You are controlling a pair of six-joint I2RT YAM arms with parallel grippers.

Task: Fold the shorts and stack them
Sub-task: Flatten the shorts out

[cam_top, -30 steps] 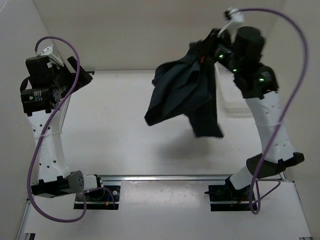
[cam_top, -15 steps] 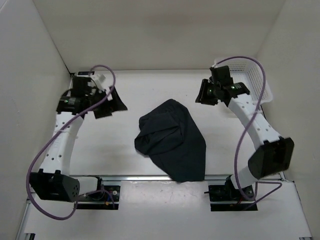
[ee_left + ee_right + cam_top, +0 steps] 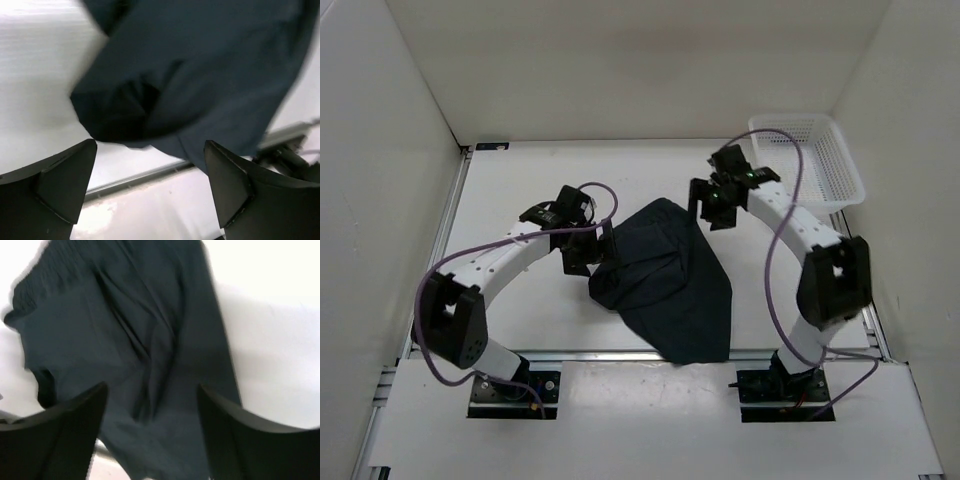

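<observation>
The shorts (image 3: 665, 285) lie crumpled mid-bench (image 3: 520, 190), within both arms' reach. The left pincer (image 3: 588, 250) sits at their left edge with its jaws apart. The right pincer (image 3: 710, 205) hangs over their far right corner, also apart and empty, likely to spread them flat for folding.
</observation>
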